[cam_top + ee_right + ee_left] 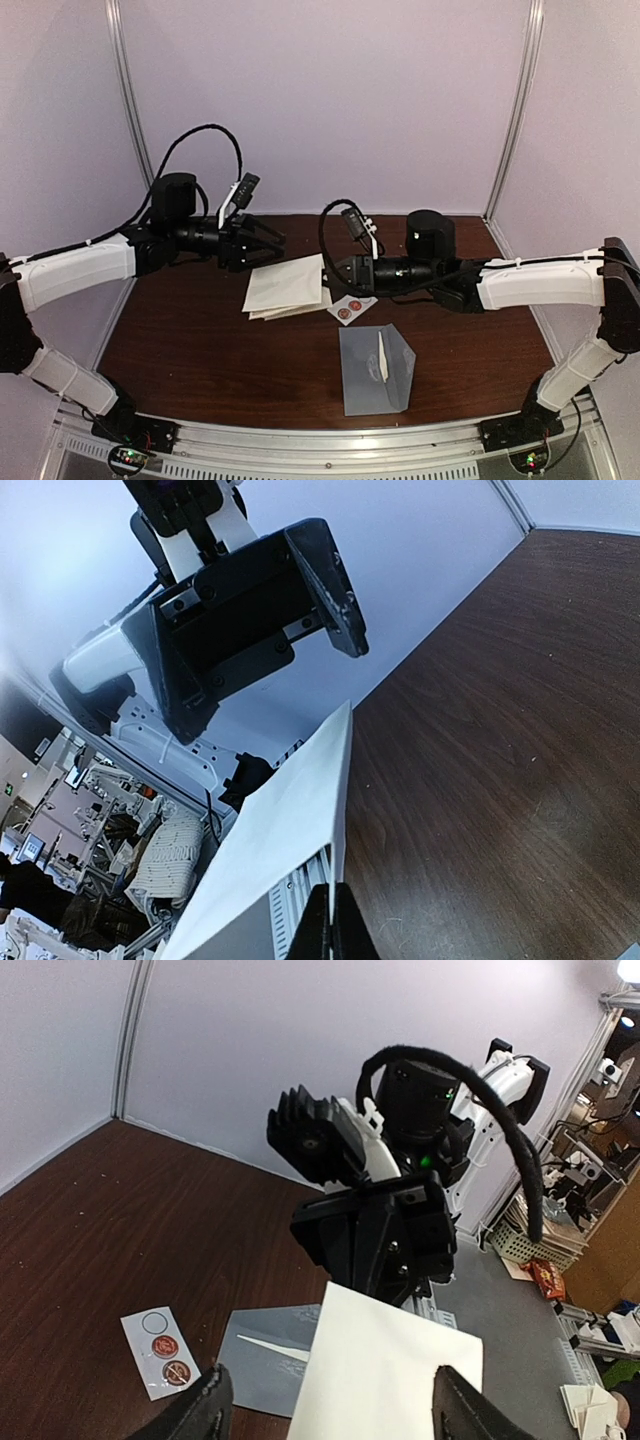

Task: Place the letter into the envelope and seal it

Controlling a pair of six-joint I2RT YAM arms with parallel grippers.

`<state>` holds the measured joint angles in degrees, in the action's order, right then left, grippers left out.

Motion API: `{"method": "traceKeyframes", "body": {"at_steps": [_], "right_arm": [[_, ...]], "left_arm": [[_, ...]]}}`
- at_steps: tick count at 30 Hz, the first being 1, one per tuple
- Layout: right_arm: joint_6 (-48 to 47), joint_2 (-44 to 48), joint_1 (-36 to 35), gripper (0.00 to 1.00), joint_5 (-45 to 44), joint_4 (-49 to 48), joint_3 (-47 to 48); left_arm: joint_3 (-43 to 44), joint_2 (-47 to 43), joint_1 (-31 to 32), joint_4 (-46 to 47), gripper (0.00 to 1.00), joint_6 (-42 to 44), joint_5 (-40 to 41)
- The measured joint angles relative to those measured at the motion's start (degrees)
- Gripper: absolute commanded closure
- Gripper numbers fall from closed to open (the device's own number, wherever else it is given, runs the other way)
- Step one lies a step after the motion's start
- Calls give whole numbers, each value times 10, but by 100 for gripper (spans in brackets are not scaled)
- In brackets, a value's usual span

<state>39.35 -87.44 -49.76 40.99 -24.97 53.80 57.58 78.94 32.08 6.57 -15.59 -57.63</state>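
The letter [285, 287] is a cream folded sheet, held up over the middle of the table. My right gripper [332, 272] is shut on its right edge; in the right wrist view the fingers [331, 920] pinch the sheet [280, 830]. My left gripper [268, 240] is open at the letter's far left side. In the left wrist view the letter [390, 1370] lies between my spread left fingers [205, 1410], which do not close on it. The grey-blue envelope [375, 368] lies flat near the front with its flap open; it also shows in the left wrist view [265, 1345].
A small white card with red round stickers [350, 308] lies between the letter and the envelope, also in the left wrist view [160, 1350]. The brown table [180, 340] is enclosed by pale walls at the back and sides.
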Motion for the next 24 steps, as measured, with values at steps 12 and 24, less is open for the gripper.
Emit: {"method": "traceKeyframes", "body": {"at_steps": [12,24], "right_arm": [[0,0,0,100,33,-1,2],[-45,0,0,100,49,56,39]], "left_arm": [[15,15,18,-51,33,39,11],[35,40,47,-107,81,78,4]]}}
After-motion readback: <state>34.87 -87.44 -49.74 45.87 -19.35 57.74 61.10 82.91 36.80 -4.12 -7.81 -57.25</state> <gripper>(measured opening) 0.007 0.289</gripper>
